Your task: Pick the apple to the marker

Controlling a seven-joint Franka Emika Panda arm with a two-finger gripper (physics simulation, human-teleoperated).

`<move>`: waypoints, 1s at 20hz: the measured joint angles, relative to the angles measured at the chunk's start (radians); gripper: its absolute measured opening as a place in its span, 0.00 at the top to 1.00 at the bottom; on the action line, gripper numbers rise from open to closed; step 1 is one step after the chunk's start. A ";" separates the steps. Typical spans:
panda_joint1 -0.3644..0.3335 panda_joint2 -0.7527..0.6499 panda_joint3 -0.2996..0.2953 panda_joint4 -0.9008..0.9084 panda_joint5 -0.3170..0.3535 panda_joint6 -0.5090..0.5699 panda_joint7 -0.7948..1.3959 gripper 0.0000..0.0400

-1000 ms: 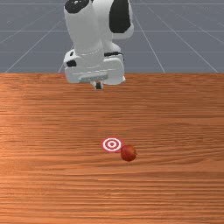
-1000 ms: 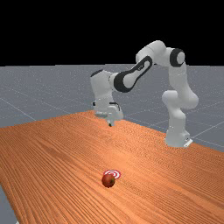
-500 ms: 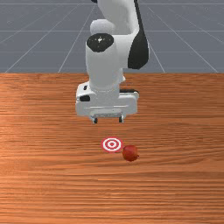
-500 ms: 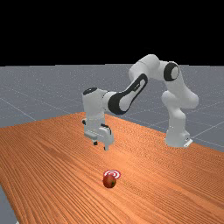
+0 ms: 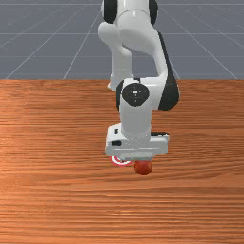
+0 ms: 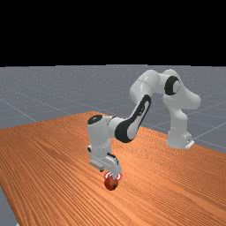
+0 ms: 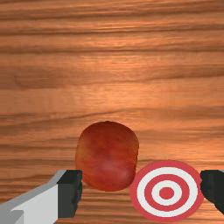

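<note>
Gripper: the two-finger gripper [image 6: 108, 173] hangs low, pointing down, its jaws spread well apart and pinching nothing.
Apple: the red apple [image 7: 107, 156] sits on the table, ahead of the line between the jaws and much nearer to one of them than to the other; the wrist view has its near edge reaching just past that jaw's tip. Whether the two touch, I cannot tell.
Target marker: the round target marker [image 7: 166, 191], ringed in red and white, lies flat below the gap between the jaws, off toward the jaw farther from the apple. In the front view the hand covers part of it.
Apple to marker: side by side, the apple just beside the marker's red rim and mostly off it; contact cannot be made out.
Arm: the white and grey Panda arm [image 6: 99, 134] reaches out above the jaws, bent at the elbow.
Table: orange-brown wood table [image 5: 47, 190], its grain streaked, spreading below the jaws.
</note>
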 joint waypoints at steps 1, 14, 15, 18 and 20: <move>0.006 0.008 0.001 0.002 0.000 0.001 0.010 0.00; 0.042 0.063 -0.003 -0.008 0.000 0.095 0.061 0.28; 0.040 0.052 -0.005 -0.023 -0.001 0.090 0.058 0.28; 0.033 0.002 -0.025 -0.122 -0.008 0.103 0.057 0.28; 0.028 -0.018 -0.034 -0.159 -0.010 0.105 0.056 0.28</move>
